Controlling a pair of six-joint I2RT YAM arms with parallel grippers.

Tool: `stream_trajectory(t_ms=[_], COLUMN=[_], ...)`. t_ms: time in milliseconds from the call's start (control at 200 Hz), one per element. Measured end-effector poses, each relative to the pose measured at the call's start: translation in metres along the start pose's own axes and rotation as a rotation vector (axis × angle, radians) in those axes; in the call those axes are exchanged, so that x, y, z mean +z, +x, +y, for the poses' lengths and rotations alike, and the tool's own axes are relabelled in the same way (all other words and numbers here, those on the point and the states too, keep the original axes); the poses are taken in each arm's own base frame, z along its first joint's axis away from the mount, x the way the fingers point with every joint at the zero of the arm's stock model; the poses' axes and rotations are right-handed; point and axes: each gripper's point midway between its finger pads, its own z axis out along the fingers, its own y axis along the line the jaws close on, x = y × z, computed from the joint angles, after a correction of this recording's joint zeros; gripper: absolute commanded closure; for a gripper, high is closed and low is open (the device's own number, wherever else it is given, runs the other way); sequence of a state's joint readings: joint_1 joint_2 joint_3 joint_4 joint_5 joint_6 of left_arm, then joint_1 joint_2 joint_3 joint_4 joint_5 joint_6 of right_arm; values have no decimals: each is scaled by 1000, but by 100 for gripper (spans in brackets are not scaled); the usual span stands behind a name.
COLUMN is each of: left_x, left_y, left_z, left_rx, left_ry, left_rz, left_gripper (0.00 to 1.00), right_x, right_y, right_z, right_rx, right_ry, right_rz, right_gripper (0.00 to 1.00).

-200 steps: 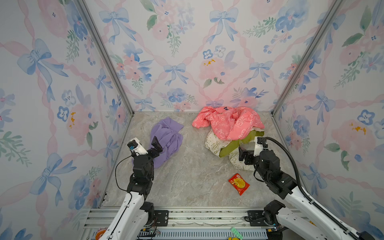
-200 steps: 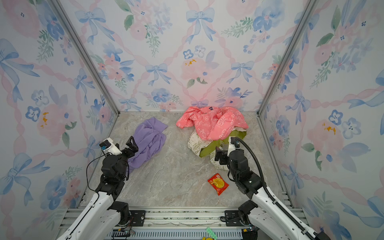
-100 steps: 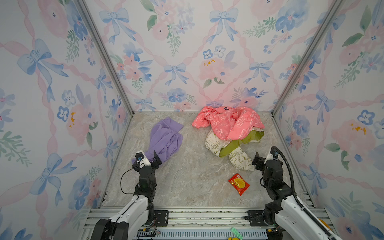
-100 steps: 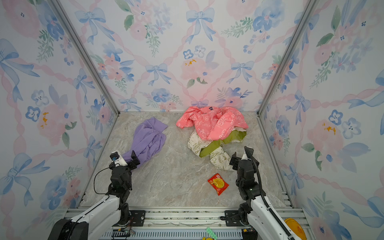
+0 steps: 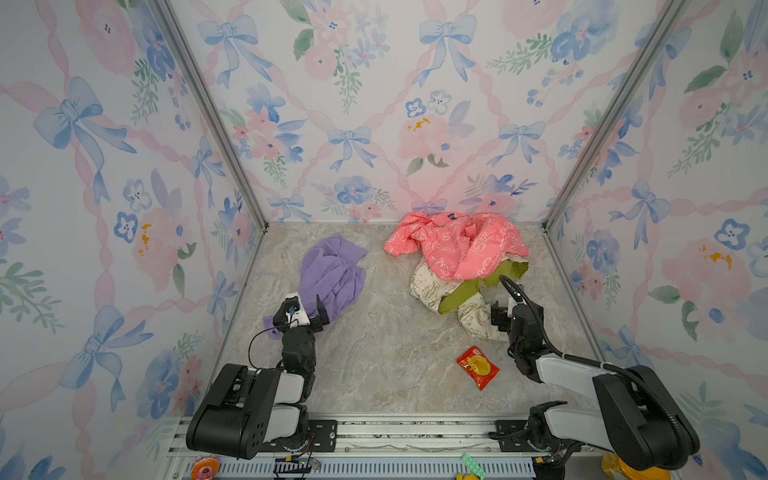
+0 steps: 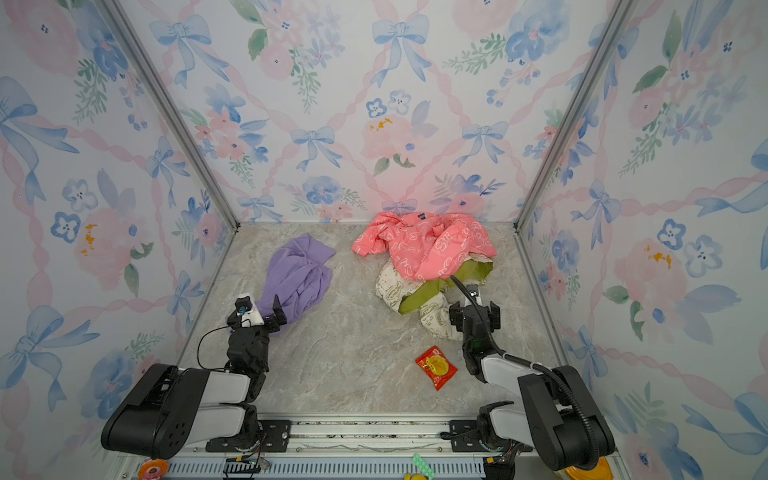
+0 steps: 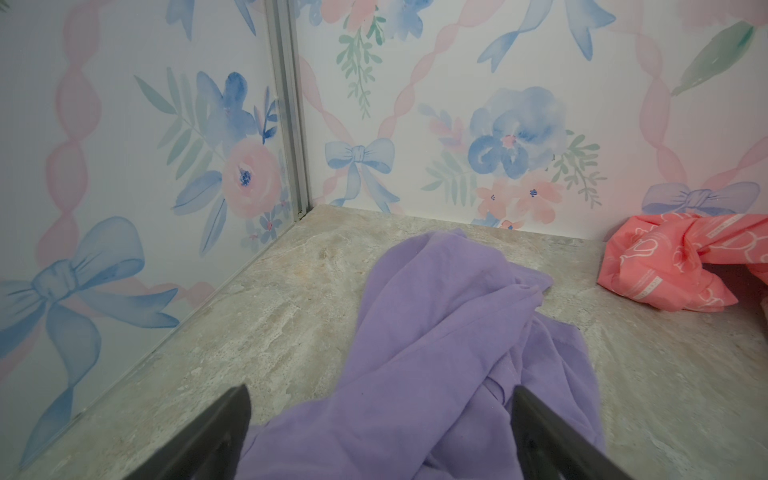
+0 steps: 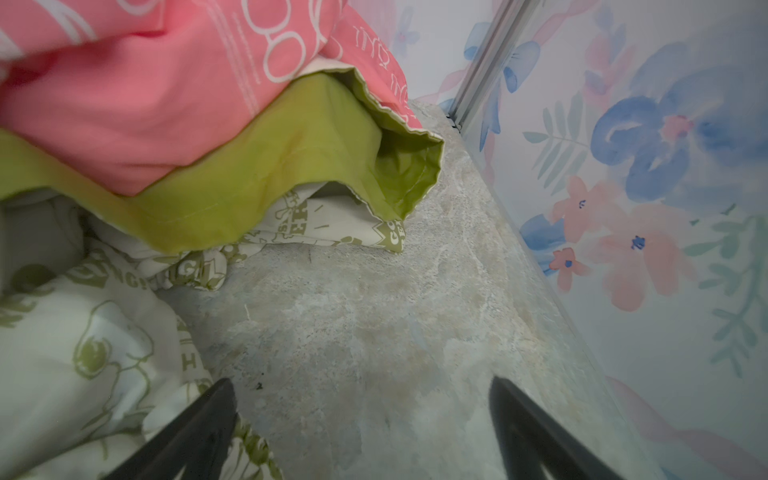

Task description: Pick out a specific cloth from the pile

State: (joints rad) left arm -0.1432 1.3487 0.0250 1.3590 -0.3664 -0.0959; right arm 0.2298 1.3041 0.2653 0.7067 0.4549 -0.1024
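The cloth (image 5: 332,274) (image 6: 299,274) is lavender-purple and lies crumpled by itself on the floor's left side, apart from the pile. My left gripper (image 5: 305,308) (image 6: 262,308) stands open at the cloth's near end. In the left wrist view the cloth (image 7: 436,353) spreads under and between the wide jaws of this gripper (image 7: 380,392). The pile (image 5: 457,249) (image 6: 424,245) sits at the back right, coral-pink over cream and green. My right gripper (image 5: 505,313) (image 6: 474,311) (image 8: 361,382) is open over bare floor beside the pile's near cream edge (image 8: 83,353).
A red snack packet (image 5: 478,368) (image 6: 436,368) lies on the marble floor (image 5: 395,340) near the front right. Floral walls close in the left, back and right sides. An aluminium rail (image 5: 415,428) runs along the front, under both arm bases.
Both arms have folded down and back toward the front rail. The grippers stay open. The lavender cloth and the pile have not moved.
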Motion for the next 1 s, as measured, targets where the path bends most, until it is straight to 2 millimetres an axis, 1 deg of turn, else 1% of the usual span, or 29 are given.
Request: stream_trajectory(t_ms=[75,200,320,480,625,755,790,820,910,935,965,1000], left_x=[2,5,6,6,6,11,13,15,19,20,20,21], left_y=[3,10,14,5,3,-2,-4,-5,-6,-6,-5,-4], left_z=[-4,-7,-9,-11,-11,-13,-14,-15,-16,-16,-17,-17], left_rx=[5,11,18,8,9,6,5,4,5,6,7,9], left_ry=[17,29,43,51,51,51,51,51,51,51,51,51], left_rz=[-6,-1,1,-31,-42,-55,-58,-60,-56,-54,-50,-47], left_gripper=[2,2,2,2,2,2,2,2,2,2,2,2], right_x=[4,5,4,3,2,1,3,6,17,19,19,20], right_y=[-8,-23,-28,-31,-35,-40,-38,-31,4,11,16,13], right_z=[6,13,20,27,32,37,35,33,28,28,28,28], right_rx=[-13,-22,-34,-49,-52,-31,-13,-1,22,22,23,29], right_ry=[-23,-66,-107,-147,-178,-222,-215,-204,-187,-189,-195,-197], right_rz=[-26,-73,-95,-107,-127,-177,-195,-192,-125,-105,-89,-92], right_gripper=[3,3,3,3,3,3,3,3,3,3,3,3])
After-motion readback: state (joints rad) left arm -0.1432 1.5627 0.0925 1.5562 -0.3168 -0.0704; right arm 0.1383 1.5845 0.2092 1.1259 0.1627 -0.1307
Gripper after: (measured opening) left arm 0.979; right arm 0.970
